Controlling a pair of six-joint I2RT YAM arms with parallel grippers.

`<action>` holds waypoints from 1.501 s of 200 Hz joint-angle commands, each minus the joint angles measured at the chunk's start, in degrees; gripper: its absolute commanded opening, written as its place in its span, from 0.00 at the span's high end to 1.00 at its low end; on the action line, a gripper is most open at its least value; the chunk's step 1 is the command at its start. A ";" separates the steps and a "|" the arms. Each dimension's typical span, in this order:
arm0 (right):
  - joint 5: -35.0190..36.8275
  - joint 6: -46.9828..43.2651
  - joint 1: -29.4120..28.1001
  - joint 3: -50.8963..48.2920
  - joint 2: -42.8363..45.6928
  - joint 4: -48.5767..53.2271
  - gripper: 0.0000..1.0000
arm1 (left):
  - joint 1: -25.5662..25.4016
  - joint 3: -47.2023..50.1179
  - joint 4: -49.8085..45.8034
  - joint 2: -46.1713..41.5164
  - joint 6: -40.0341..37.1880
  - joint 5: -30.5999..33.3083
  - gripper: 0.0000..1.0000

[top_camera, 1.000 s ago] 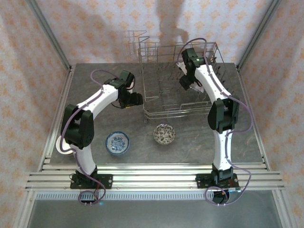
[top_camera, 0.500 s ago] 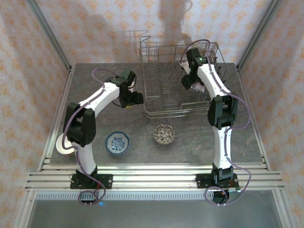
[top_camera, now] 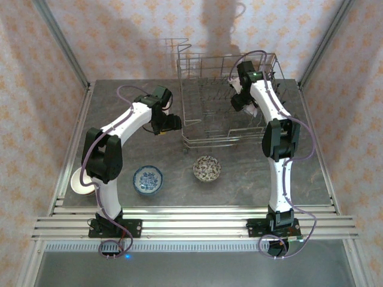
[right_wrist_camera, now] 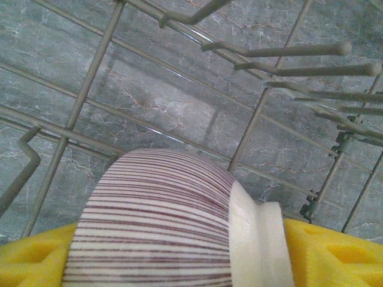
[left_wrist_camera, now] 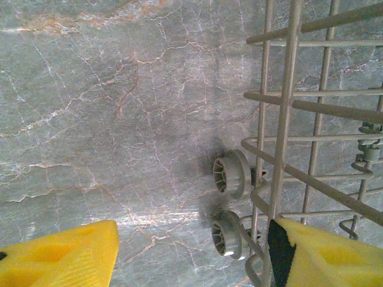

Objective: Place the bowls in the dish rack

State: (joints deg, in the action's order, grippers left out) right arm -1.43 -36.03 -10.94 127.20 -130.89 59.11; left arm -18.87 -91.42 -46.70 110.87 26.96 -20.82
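Right fingers (right_wrist_camera: 326, 254) clamp a striped bowl (right_wrist_camera: 161, 221) inside the dish rack (top_camera: 215, 101); next, seat it between tines and release. Left fingers (left_wrist_camera: 60, 257) gape empty beside the rack.

A grey veined counter (top_camera: 311, 173) is seen. The rack (top_camera: 221, 139) is set at its far middle, borne on small grey wheels (left_wrist_camera: 231, 174). Nearer, a blue bowl (top_camera: 148, 179) and a brown-patterned bowl (top_camera: 207, 168) are placed apart. A cream bowl (top_camera: 75, 185) is set at the left edge.
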 commanded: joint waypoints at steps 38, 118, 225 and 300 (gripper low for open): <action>4.67 2.28 0.47 1.20 1.56 1.52 0.37 | -1.45 -1.81 4.60 2.56 1.16 -1.58 0.31; 10.64 11.60 0.66 5.02 0.65 5.64 0.42 | -1.48 -0.47 4.98 1.99 1.58 -0.55 0.31; 21.23 21.28 0.77 8.66 0.11 10.99 0.44 | -1.45 1.07 6.53 1.28 2.39 -0.99 0.31; 21.34 25.06 2.95 9.88 0.81 10.87 0.43 | -1.51 1.23 7.01 0.18 2.53 -0.87 0.31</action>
State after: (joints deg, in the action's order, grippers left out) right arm 11.90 -13.28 -10.92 133.01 -131.76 68.64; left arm -19.90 -91.02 -40.88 111.55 28.67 -21.74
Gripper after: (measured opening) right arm 0.633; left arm 0.687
